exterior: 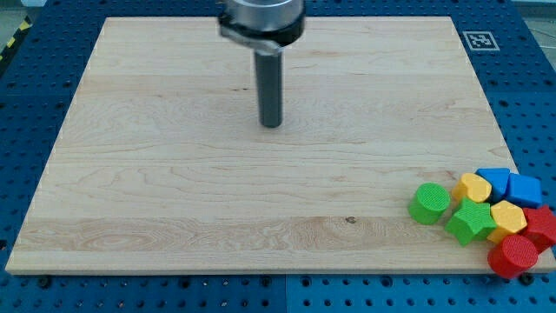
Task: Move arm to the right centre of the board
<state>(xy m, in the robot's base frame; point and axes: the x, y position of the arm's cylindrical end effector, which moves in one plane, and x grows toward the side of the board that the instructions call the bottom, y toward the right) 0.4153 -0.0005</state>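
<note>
My dark rod hangs from the view's top centre and my tip [272, 124] rests on the wooden board [174, 191], a little above the board's middle. All the blocks lie clustered at the view's bottom right, far from my tip: a green cylinder [429, 203], a green star [472, 220], a yellow heart-like block [474, 187], a yellow block [507, 217], two blue blocks [494, 180] [524, 189], a red cylinder [512, 257] and a red block [542, 226].
The board lies on a blue perforated table [521, 78]. A black-and-white marker tag [479, 40] sits at the board's top right corner. The block cluster overhangs the board's right edge.
</note>
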